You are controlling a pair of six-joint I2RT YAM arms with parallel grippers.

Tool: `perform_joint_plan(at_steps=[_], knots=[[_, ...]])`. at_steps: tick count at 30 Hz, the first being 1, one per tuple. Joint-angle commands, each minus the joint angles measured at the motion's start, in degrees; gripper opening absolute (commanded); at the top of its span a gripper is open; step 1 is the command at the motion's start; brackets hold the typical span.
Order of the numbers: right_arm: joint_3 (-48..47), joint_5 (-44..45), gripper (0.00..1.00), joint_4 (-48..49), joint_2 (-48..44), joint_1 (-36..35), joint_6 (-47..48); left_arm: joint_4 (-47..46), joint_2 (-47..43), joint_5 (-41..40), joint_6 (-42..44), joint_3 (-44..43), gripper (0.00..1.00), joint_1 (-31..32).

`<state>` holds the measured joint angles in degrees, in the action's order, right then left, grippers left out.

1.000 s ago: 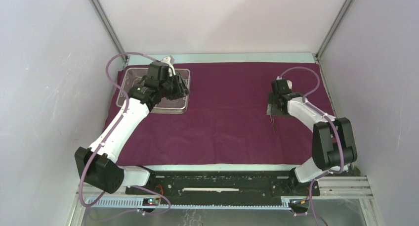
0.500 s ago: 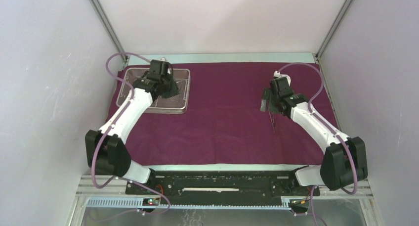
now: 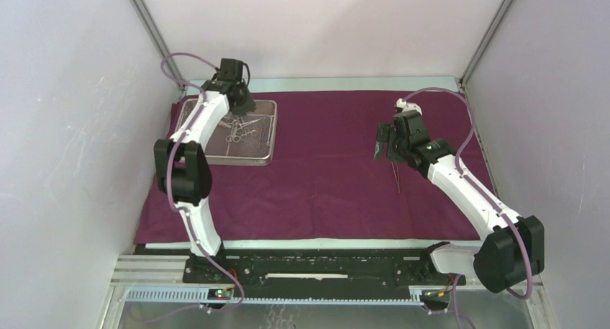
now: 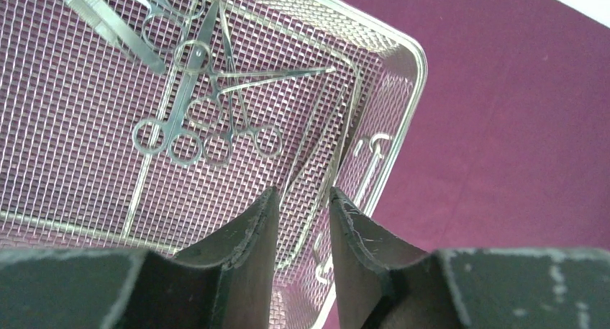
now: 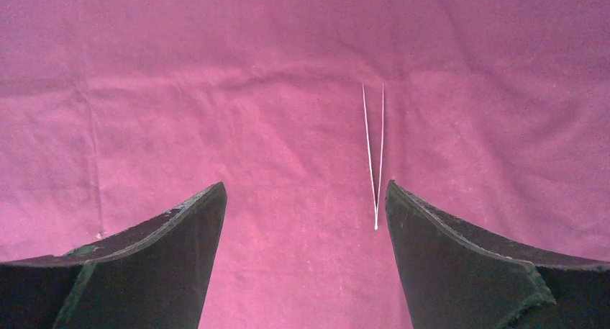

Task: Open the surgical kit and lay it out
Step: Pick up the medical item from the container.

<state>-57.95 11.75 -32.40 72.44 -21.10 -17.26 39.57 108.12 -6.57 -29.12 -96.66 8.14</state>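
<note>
The maroon cloth wrap [image 3: 324, 192] lies spread flat over the table. At its back left stands the silver wire-mesh tray [image 3: 271, 134], with several ring-handled scissors and forceps [image 4: 208, 120] heaped inside. My left gripper [image 3: 241, 106] hangs above the tray's right part [image 4: 419, 62]; its jaws are open by a narrow gap and hold nothing [image 4: 302, 196]. Thin steel tweezers [image 5: 374, 156] lie alone on the cloth at the right [image 3: 396, 176]. My right gripper [image 3: 383, 145] hovers just beyond them, wide open and empty [image 5: 306, 188].
A pale strip of table shows beyond the cloth's far edge [image 3: 324, 84]. Metal frame posts rise at the back corners [image 3: 155, 37] and plain walls close in both sides. The arm bases and a black rail [image 3: 316, 268] run along the near edge.
My right gripper has opened wide and lifted off the tweezers, which stay on the cloth. My left arm has swung back and up, uncovering the instruments in the tray.
</note>
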Motion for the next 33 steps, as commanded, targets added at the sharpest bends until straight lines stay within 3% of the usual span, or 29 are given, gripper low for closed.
perform_joint_plan(at_steps=[1,9,17,33], knots=[[-2.69,-0.30,0.91,-0.01,-3.54,-0.17,-0.84,2.60,6.20,-1.29,2.35,-8.55,0.37,-0.72],[-3.24,-1.54,0.91,-0.37,-5.72,-0.28,-0.85,4.38,16.01,-1.31,4.52,-16.43,0.36,-1.07],[-3.66,-2.46,0.91,0.31,-6.28,-0.77,-1.19,4.38,21.39,0.62,3.83,-18.55,0.34,-0.89],[-3.57,-2.78,0.92,0.63,-4.56,-1.66,-1.65,4.13,23.72,0.59,3.32,-18.14,0.32,0.64]])
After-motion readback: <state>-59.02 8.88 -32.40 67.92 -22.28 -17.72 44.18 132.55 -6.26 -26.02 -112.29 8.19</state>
